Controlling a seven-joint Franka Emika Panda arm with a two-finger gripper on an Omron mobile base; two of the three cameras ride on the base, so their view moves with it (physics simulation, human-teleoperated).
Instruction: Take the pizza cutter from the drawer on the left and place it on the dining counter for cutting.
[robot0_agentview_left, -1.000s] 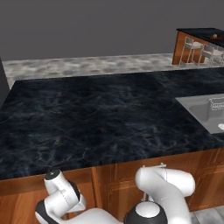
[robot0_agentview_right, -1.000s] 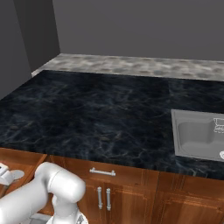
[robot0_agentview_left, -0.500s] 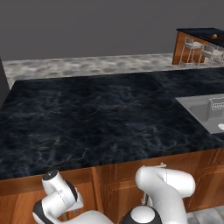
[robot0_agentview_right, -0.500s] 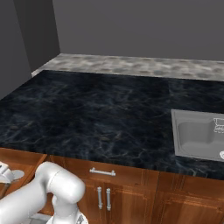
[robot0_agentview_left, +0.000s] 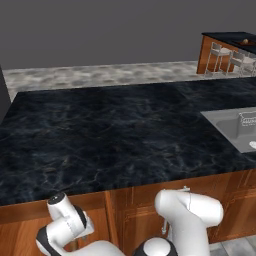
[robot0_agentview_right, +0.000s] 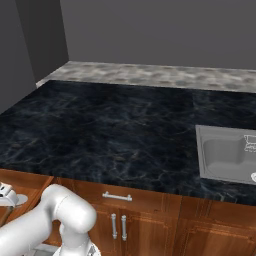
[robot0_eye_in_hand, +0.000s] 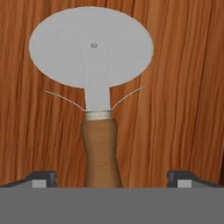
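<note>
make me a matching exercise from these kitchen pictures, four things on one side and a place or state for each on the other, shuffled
Things:
1. pizza cutter
2. gripper
3. sink
4. dining counter

Place or state:
A. set into the black marble counter, at its right
B. open, a finger on each side of the wooden handle
C. far off, with pale chairs
D. lying flat on wood

Pairs: 1-D, 2-B, 3-A, 4-C

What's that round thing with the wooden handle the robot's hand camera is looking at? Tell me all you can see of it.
It is the pizza cutter: a flat, round, light-grey metal wheel with a small pivot at its centre, a grey metal neck, a pale collar and a short brown wooden handle. It lies flat on a reddish-brown wood-grain surface, wheel toward the top of the hand view and handle toward the bottom. The handle sits between the two dark finger tips of the open gripper, which stand apart from it, not touching.
</note>
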